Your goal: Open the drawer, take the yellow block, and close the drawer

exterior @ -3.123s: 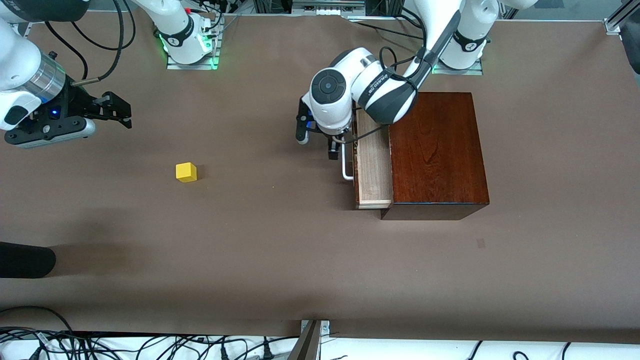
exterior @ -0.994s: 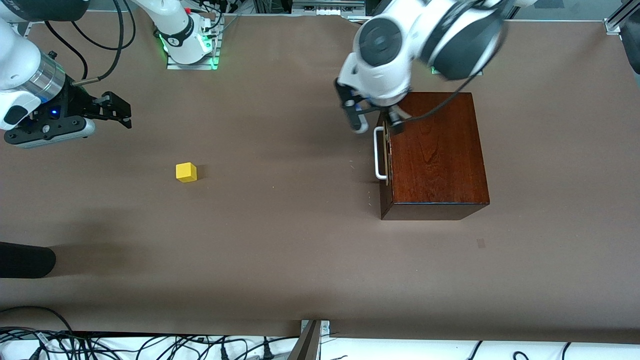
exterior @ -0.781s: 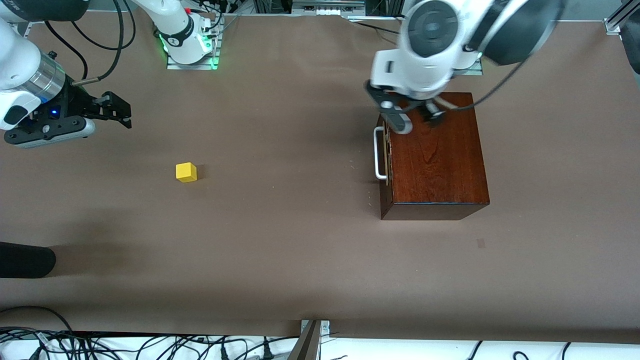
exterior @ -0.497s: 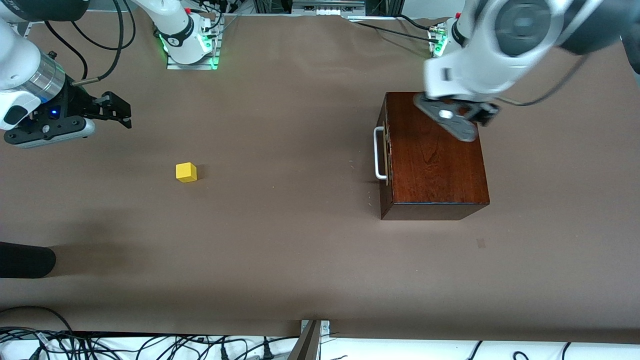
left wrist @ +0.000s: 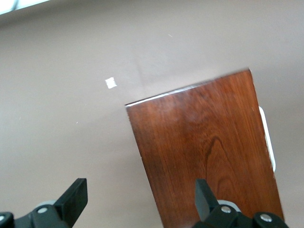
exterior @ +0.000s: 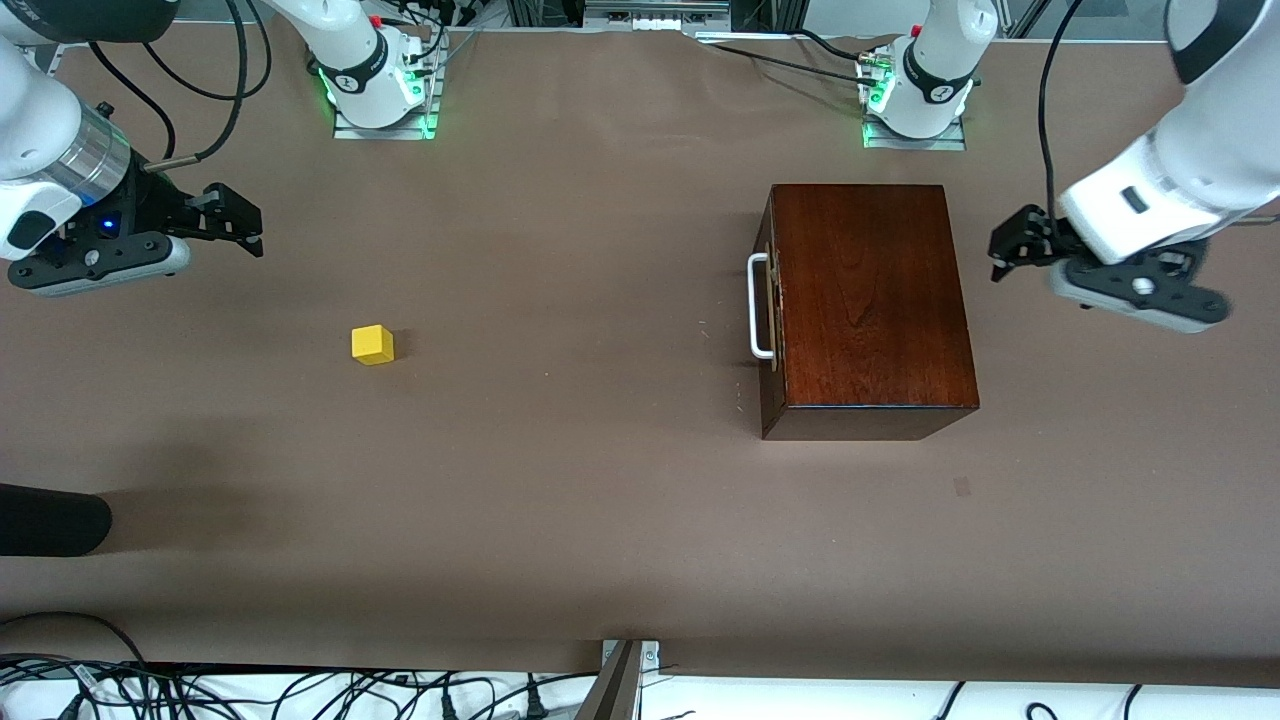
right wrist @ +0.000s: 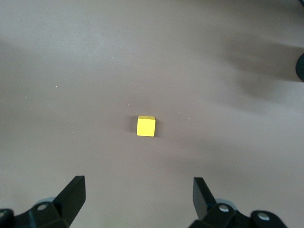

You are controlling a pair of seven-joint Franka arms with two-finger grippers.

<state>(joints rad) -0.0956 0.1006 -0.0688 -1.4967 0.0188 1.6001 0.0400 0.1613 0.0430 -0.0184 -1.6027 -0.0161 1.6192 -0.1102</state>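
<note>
- Brown table [exterior: 560, 500] carries a dark wooden box [exterior: 870, 300]; drawer [exterior: 768, 305] fully shut, white handle [exterior: 758, 305] exposed
- yellow block [exterior: 372, 344] lies on the table toward the right arm's end, well apart from the box
- left gripper [exterior: 1005, 255]: fingers spread, empty, over the table beside the box
- right gripper [exterior: 240, 222]: fingers spread, empty, waiting

- We see the drawer [exterior: 768, 305], earlier pulled out, now shut flush in the box [exterior: 868, 300].
- Our left gripper [exterior: 1005, 250] has swung from the handle [exterior: 757, 305] to the frame's right edge, fingers apart.
</note>
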